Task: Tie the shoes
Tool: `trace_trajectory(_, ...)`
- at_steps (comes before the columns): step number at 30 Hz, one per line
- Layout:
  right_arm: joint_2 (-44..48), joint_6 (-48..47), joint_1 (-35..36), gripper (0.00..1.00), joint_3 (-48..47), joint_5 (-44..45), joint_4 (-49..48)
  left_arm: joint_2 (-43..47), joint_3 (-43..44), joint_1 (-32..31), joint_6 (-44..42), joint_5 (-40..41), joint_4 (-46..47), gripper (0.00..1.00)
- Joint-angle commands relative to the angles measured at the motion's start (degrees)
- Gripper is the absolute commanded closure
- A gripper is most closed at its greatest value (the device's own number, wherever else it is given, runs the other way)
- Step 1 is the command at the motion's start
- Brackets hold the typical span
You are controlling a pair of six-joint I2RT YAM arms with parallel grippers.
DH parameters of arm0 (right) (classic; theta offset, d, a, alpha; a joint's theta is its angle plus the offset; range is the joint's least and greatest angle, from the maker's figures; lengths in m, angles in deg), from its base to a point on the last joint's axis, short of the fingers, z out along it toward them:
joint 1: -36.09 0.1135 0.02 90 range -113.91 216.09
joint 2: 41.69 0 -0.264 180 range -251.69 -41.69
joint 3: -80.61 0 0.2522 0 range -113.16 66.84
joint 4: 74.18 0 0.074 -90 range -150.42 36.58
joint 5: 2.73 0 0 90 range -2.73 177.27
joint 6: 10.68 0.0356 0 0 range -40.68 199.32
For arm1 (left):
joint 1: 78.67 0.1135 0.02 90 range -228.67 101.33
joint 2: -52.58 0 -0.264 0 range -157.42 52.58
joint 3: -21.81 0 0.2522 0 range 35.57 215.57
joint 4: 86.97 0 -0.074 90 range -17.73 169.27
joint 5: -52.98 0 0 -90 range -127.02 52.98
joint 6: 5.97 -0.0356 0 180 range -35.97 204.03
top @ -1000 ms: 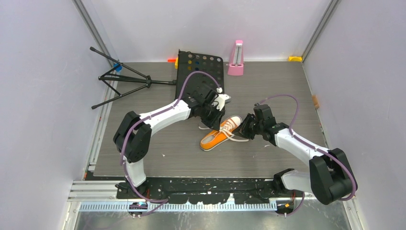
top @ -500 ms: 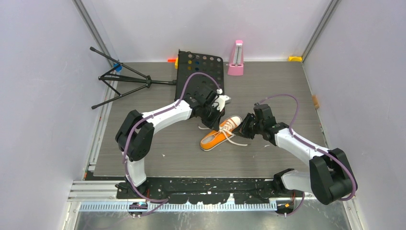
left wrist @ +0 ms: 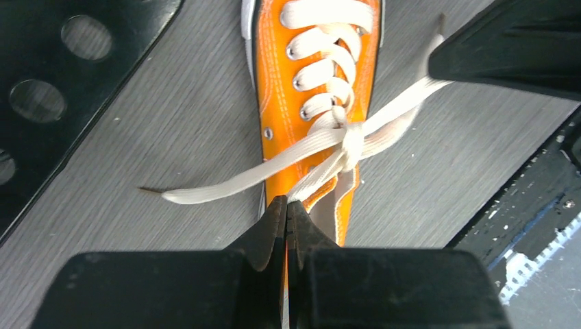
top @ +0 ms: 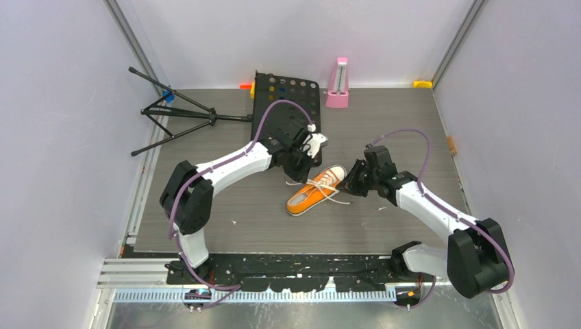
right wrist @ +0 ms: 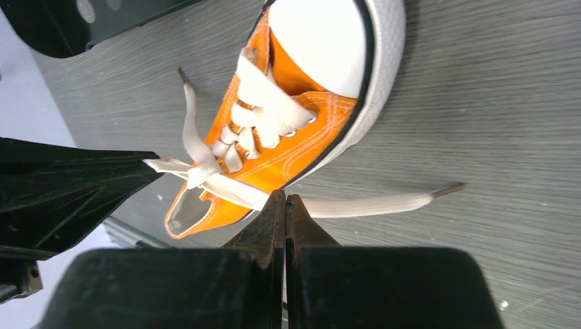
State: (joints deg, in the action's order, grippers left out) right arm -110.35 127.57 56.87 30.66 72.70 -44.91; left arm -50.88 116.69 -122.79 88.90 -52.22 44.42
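The orange sneaker (top: 314, 192) lies on the grey table with its white toe cap toward the far right. Its white laces (left wrist: 342, 133) cross in a knot over the tongue. My left gripper (left wrist: 286, 203) is shut on a lace strand just behind the knot, above the shoe's heel end. My right gripper (right wrist: 285, 199) is shut on the other lace strand (right wrist: 356, 203) beside the shoe's side, with the loose end trailing right. In the top view the left gripper (top: 306, 166) sits behind the shoe and the right gripper (top: 347, 184) to its right.
A black perforated panel (top: 282, 103) lies behind the shoe, with an open black tripod stand (top: 178, 116) at the far left. A pink metronome (top: 337, 85) stands at the back. Small yellow blocks sit at the back edge (top: 423, 83).
Both grippers have drawn apart a little, pulling the laces tauter. The shoe has stayed in place and the knot has tightened over the tongue.
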Motion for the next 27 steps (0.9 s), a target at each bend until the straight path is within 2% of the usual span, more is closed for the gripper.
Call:
trace_trajectory(1, 1.56, -5.86, -0.12, 1.0, -2.67, 7.68, 7.94, 1.44, -0.04, 0.26, -0.91, 5.31, -0.88, 1.0)
trace_trajectory(7, 0.64, -6.56, 1.49, 1.0, -0.02, 14.12, 9.8, 0.06, -1.73, 0.26, 1.9, 16.83, -0.23, 1.0)
trace_trajectory(17, -7.67, -3.95, 10.29, 1.0, -0.69, 34.24, 12.99, -5.3, -0.61, -0.03, 5.82, 34.27, -5.9, 1.0)
trace_trajectory(22, -8.34, -0.63, 10.78, 1.0, -0.98, 39.04, 15.14, -5.51, -3.09, -0.98, 10.31, 39.56, -4.33, 1.0)
trace_trajectory(27, -7.67, 1.41, 10.78, 1.0, -0.84, 42.08, 16.3, -6.2, -2.25, -3.24, 13.1, 48.52, -6.1, 1.0)
